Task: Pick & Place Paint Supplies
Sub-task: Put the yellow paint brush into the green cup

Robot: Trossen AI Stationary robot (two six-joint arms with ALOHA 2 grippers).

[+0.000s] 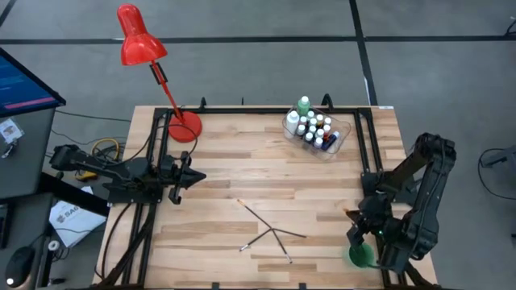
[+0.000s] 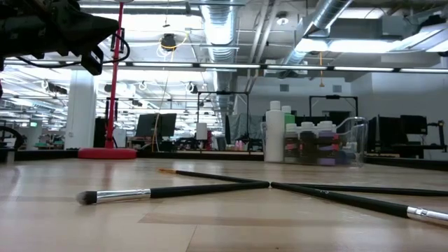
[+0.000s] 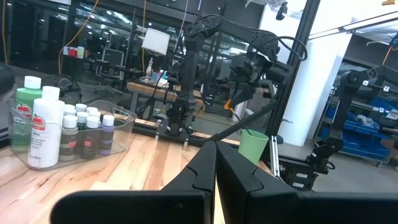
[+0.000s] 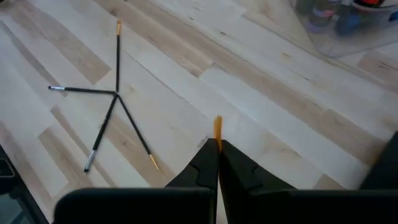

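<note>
Four thin dark paintbrushes lie with their ends meeting on the table's middle, also in the low view and the right wrist view. A fifth brush is in my right gripper, which is shut and hovers near the table's right edge, just beyond the green cup. The small white-capped bottles and the taller green and white bottles stand in the clear tub. My left gripper is shut and waits over the table's left part, touching nothing. My right gripper pinches a thin paintbrush between its two shut fingers. Only the brush's orange end shows, sticking out past the fingertips along the fingers. The gripper hides the rest of the brush. The brush is lifted clear of the table.
The clear tub stands near the far edge, right of centre. A red desk lamp has its base at the far left corner. The green cup stands at the near right corner. Bare wood lies between the brushes and the tub.
</note>
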